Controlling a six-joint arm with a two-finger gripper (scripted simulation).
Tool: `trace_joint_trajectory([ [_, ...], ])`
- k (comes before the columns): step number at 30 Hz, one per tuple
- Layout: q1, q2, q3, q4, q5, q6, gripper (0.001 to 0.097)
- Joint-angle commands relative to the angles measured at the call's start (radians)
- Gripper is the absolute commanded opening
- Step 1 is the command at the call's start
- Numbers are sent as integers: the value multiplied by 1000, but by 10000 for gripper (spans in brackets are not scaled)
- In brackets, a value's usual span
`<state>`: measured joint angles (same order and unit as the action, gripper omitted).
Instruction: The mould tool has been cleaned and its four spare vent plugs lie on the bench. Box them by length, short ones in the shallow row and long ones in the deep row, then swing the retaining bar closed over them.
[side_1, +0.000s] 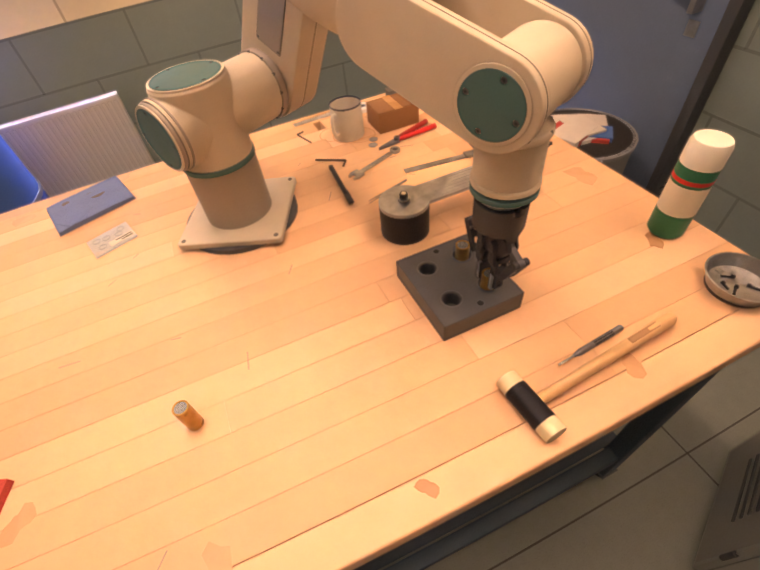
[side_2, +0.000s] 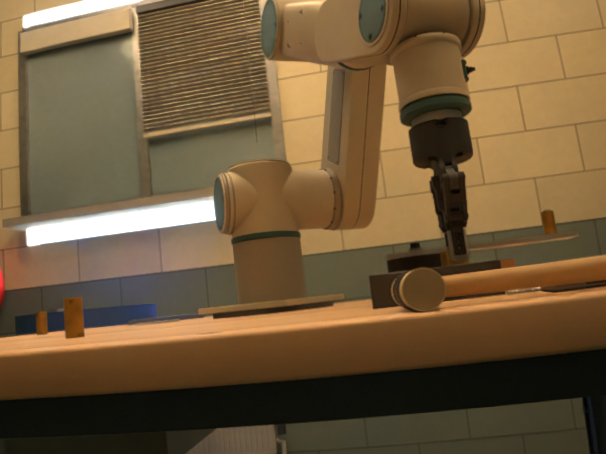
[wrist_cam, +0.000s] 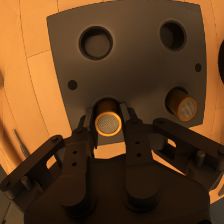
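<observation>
A brass vent plug (wrist_cam: 108, 120) sits partly down in a hole of the dark grey block (side_1: 457, 286), at the block's right side. I grip this plug with my closed gripper (side_1: 489, 277). A second plug (side_1: 461, 248) stands in the hole behind it. Two holes (wrist_cam: 95, 42) on the block's other side are empty. A third plug (side_1: 188, 415) stands on the bench far to the near left. In the second side camera a fourth, shorter plug (side_2: 41, 322) stands beside it. The retaining bar (side_1: 443, 183) reaches away behind the block from a black pivot post (side_1: 403, 215).
The pivot post stands just behind the block. A mallet (side_1: 577, 377) and a scriber (side_1: 590, 345) lie near the bench's front edge. A striped cylinder (side_1: 690, 183) and a metal dish (side_1: 736, 278) are to the right. Hand tools (side_1: 407, 134) and a mug (side_1: 347, 118) lie at the back.
</observation>
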<state>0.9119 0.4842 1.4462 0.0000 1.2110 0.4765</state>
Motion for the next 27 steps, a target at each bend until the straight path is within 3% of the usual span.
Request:
trace_joint_trajectory([
  [1, 0, -1, -1, 0, 0, 0, 80],
  [11, 0, -1, -1, 0, 0, 0, 85],
  [27, 0, -1, -1, 0, 0, 0, 405],
])
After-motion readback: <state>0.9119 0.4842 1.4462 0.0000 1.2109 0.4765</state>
